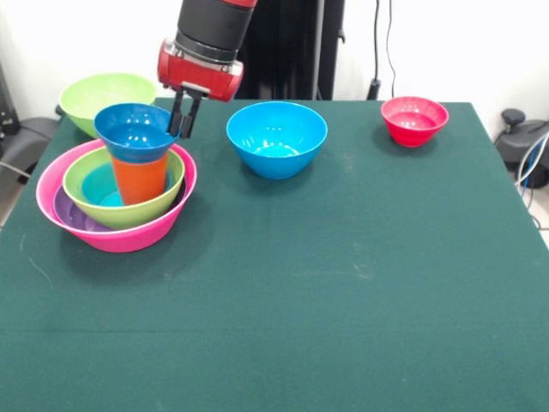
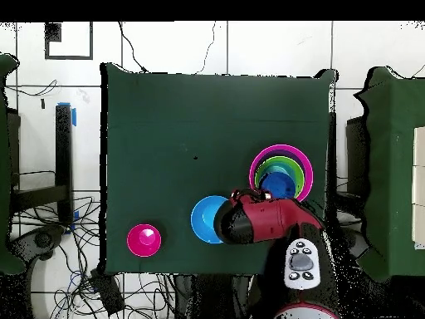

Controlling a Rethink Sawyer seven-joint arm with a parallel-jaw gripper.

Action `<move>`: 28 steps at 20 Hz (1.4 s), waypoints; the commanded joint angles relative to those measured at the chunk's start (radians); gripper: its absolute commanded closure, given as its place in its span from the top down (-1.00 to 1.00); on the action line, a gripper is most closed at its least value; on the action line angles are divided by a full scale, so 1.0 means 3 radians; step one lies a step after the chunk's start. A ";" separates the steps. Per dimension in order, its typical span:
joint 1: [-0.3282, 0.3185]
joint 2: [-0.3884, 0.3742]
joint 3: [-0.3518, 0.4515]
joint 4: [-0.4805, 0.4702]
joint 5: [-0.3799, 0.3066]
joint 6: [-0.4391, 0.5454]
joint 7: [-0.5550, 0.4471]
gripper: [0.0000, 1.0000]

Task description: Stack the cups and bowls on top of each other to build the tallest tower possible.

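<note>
Three blue bowls, two lime green bowls, one each of pink bowl (image 1: 116,232), purple, red bowl (image 1: 414,119), orange cup (image 1: 141,178); no writing legible; tool (image 1: 184,127) nearly closed, holding the small blue bowl's rim.

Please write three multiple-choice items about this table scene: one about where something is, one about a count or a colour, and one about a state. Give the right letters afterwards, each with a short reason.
1. Where does the small blue bowl sit?
A. on the bare cloth
B. on top of the orange cup
C. inside the red bowl

2. How many bowls stand alone on the table, outside the tower?
A. one
B. two
C. three

3. What is the state of the orange cup?
A. upright in the nested bowls
B. lying on its side
C. held in the air by the gripper

Answers:
1 B: the front view shows its base resting on the cup's rim.
2 C: the large lime green bowl, the large blue bowl and the red bowl stand apart.
3 A: it rises from the lime green bowl inside the pink bowl.
</note>
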State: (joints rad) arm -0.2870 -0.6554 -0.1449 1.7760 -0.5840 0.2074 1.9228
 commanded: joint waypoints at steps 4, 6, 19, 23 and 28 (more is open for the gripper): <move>-0.0523 -0.0293 0.0888 0.0491 0.0145 0.0456 -0.0288 -1.00; -0.0621 -0.0371 0.0993 0.0513 0.0154 0.0583 -0.0399 -1.00; -0.0800 -0.0219 0.1236 0.0367 -0.0029 0.0622 -0.0360 -1.00; -0.0777 -0.0231 0.1228 0.0354 -0.0060 0.0617 -0.0295 -1.00; -0.0783 -0.0232 0.1239 0.0344 -0.0086 0.0619 -0.0291 -1.00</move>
State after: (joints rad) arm -0.5304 -0.7629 0.1198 1.8555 -0.5763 0.3134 1.9228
